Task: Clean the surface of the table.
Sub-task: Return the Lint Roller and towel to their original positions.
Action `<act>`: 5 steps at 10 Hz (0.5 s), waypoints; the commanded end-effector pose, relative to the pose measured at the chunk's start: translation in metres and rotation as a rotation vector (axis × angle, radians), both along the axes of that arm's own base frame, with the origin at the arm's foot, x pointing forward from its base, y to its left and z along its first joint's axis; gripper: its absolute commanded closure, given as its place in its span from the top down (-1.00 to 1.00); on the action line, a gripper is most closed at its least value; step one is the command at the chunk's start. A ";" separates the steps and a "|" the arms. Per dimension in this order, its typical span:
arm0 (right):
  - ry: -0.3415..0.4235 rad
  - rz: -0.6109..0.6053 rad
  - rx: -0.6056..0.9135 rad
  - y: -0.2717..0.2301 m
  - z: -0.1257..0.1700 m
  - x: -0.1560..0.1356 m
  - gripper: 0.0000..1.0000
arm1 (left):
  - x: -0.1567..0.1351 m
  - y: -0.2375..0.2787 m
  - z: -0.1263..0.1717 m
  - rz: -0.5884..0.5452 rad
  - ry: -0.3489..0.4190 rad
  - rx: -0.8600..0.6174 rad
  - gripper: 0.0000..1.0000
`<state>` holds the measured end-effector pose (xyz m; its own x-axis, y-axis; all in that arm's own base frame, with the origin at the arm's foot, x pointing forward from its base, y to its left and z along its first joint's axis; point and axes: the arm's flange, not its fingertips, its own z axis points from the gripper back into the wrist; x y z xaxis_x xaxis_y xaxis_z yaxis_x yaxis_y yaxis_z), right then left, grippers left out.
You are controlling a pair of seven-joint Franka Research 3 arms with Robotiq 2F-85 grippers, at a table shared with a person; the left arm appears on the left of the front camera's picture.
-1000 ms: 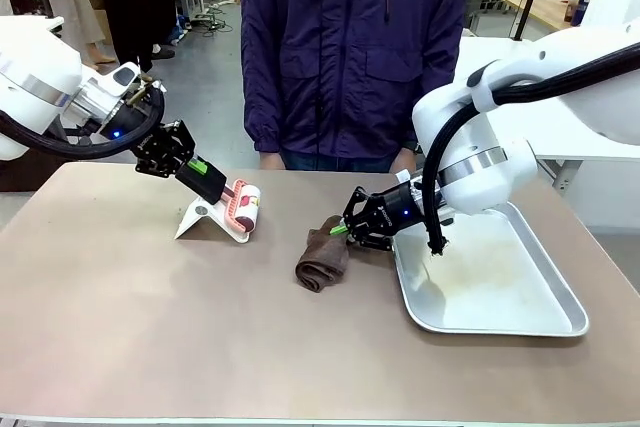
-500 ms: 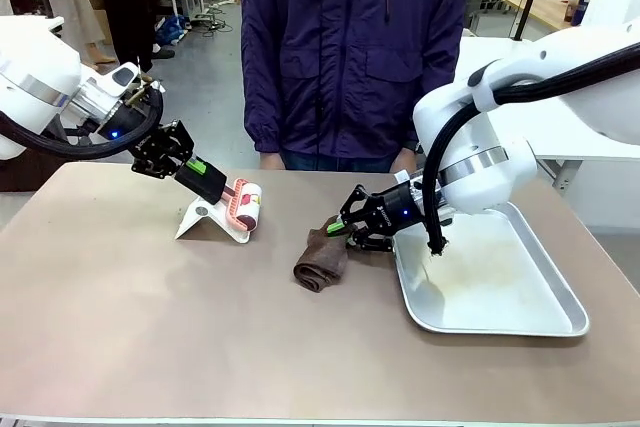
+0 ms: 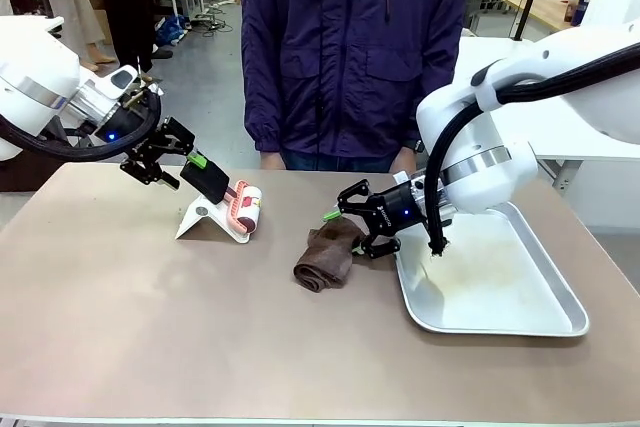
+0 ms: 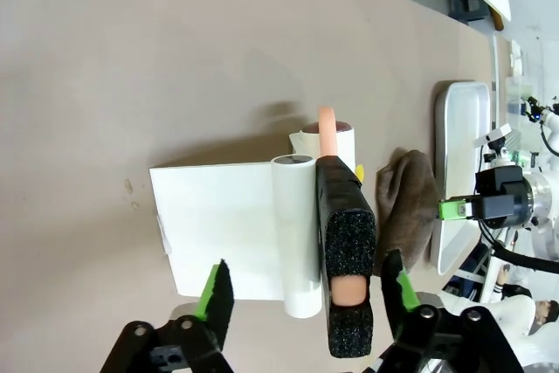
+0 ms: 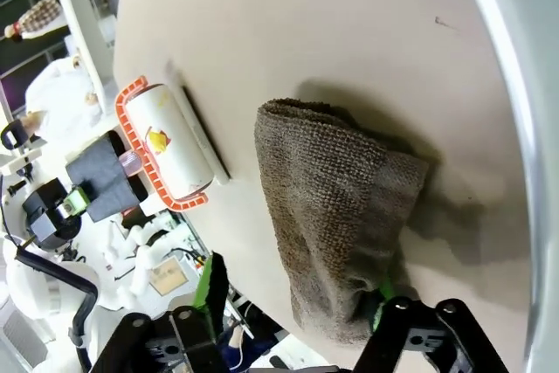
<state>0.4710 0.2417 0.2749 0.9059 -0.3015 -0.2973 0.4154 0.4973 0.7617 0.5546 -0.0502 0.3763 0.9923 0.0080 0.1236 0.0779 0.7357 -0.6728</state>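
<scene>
The large rectangular table (image 3: 150, 327) with the matte beige-brown surface lies across the whole front view, between the two arms and a person in a dark blue jacket (image 3: 350, 47) who stands at its far edge. On the right part of the surface rests a silver metal tray (image 3: 520, 292), shallow and rectangular. Just beside its left rim lies a crumpled brown cloth (image 3: 325, 257), touching the surface. On the left part stands a white folded stand (image 3: 205, 219) that carries a lint roller (image 3: 243, 207) with a white roll, an orange frame and a black foam handle. The right gripper (image 3: 350, 232) is low over the cloth; its fingers (image 5: 210, 290) are spread apart on both sides of the cloth end and do not press it. The left gripper (image 3: 165, 162) is behind the roller handle; its fingers (image 4: 214, 294) are also spread wide, with the handle between them but not clamped.
</scene>
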 end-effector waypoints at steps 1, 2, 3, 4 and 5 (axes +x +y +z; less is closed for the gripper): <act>0.028 0.013 -0.001 -0.002 0.001 0.004 1.00 | -0.002 0.004 0.001 -0.005 -0.015 -0.003 1.00; 0.031 0.014 -0.001 -0.002 0.000 0.004 1.00 | -0.003 0.005 0.002 0.004 -0.024 -0.022 1.00; 0.034 0.015 -0.002 -0.002 0.000 0.004 1.00 | -0.004 0.006 0.005 0.009 -0.033 -0.043 1.00; 0.034 0.015 -0.008 -0.004 0.001 0.004 1.00 | -0.008 0.007 0.009 0.004 -0.049 -0.057 1.00; 0.020 0.012 -0.012 -0.006 0.006 0.003 1.00 | -0.011 0.008 0.013 -0.009 -0.059 -0.064 1.00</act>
